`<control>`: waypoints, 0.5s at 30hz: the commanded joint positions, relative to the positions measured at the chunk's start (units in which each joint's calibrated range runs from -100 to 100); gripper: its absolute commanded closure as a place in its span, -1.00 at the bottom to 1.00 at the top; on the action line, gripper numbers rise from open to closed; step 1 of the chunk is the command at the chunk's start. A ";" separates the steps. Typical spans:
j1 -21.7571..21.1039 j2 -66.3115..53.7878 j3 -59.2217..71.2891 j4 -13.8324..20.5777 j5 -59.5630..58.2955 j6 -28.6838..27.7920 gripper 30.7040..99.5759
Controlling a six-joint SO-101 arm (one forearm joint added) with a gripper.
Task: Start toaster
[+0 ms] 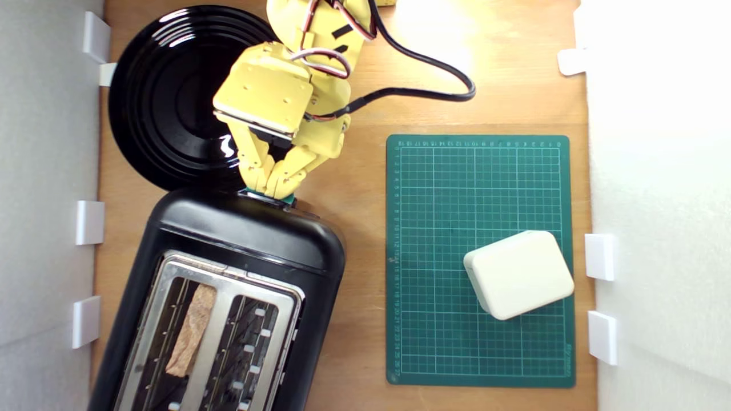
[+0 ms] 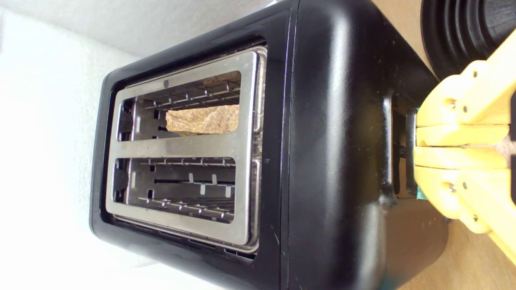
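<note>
Toaster [image 1: 240, 268] is lying at the lower part of the exterior view's left, on a bare wooden table [image 1: 365, 217]; it is a large glossy black body with rounded corners, wearing a brushed silver top plate [image 1: 223, 285] cut by two long slots. A rough, grainy brown slice [image 1: 191, 331] is sitting in the slot nearer the exterior view's left, while the other slot is showing only thin wire guides. The yellow plastic gripper [image 1: 274, 188] is pressing its tips against the toaster's end, with its fingers [image 2: 455, 147] drawn together flat against each other, closed on top of the small teal lever [image 1: 288, 200], of which only a sliver is peeking out. Just beyond that end of the toaster, a round, ridged, shiny black plate [image 1: 165, 97] is resting. Well apart from the toaster, towards the exterior view's right, a gridded green mat [image 1: 445, 188] is carrying a smooth cream box [image 1: 518, 274] with softly rounded edges.
</note>
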 commanded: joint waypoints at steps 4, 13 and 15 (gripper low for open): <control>0.27 0.91 -0.45 0.64 -2.01 0.19 0.98; 1.38 3.24 0.09 0.64 -2.01 0.19 0.98; 1.62 3.32 1.82 0.64 -2.01 0.19 0.98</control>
